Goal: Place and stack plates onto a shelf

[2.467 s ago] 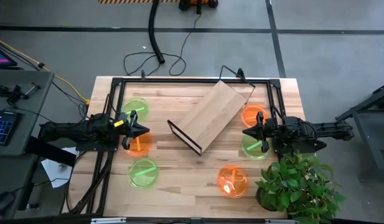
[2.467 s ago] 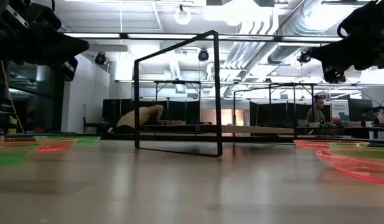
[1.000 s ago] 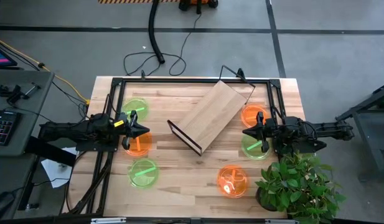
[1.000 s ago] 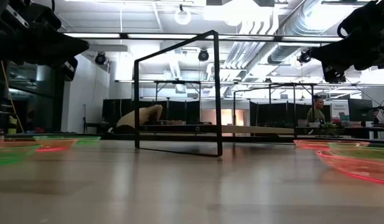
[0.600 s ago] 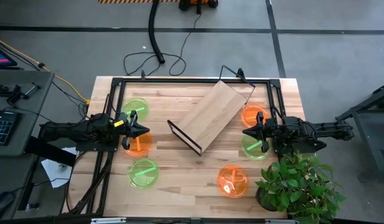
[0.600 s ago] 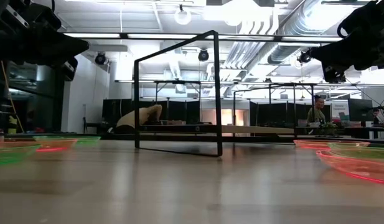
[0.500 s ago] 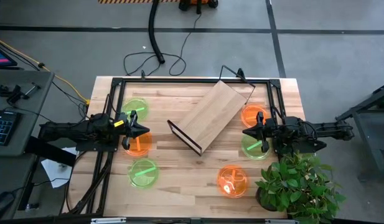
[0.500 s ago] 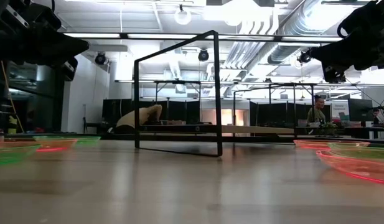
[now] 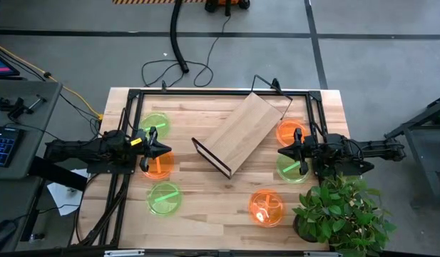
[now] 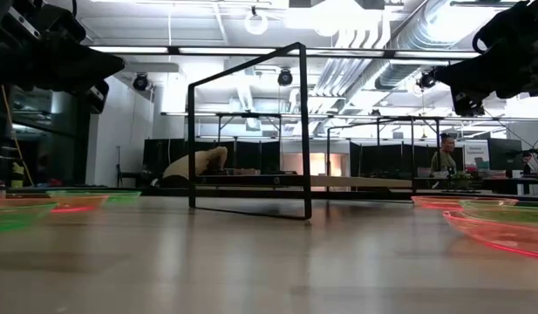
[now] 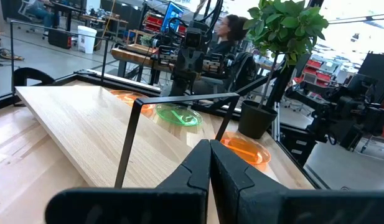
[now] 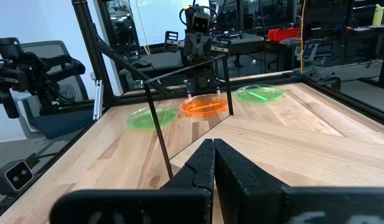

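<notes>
Left gripper [image 9: 165, 150] fingers pressed together above orange plate [image 9: 160, 165]; right gripper's also pressed together. Fingers to be spread before rim is approached.

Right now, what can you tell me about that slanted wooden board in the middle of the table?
The shelf is a light plywood rectangle with visible grain and a dark end edge nearest the camera side. It lies diagonally at the middle of the table, carried on a thin black wire frame. Nothing rests on it: all the plates lie on the table around it, and neither gripper touches it.
</notes>
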